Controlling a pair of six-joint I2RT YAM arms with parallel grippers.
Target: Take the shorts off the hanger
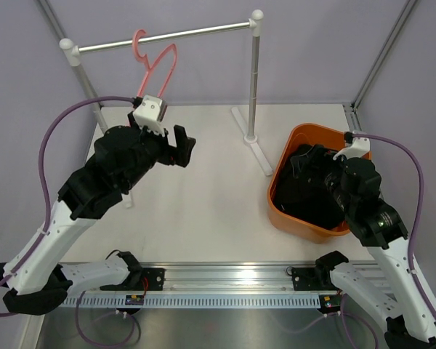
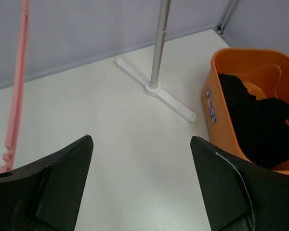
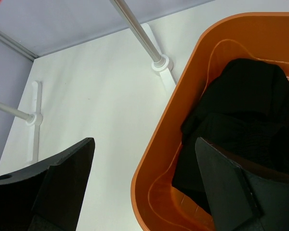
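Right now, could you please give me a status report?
Left end effector open, right end effector open, both empty. Shorts in bin. Hanger bare on rail. Nothing in the way.

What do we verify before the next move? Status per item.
1. Shorts off the hanger: ok, lying in the orange bin.
2. Hanger bare, hooked on the rail: ok.
3. Left fingers open, empty: ok.
4. Right fingers open, empty, over the bin: ok.
5. Shorts wholly inside the bin: cannot tell, partly hidden.
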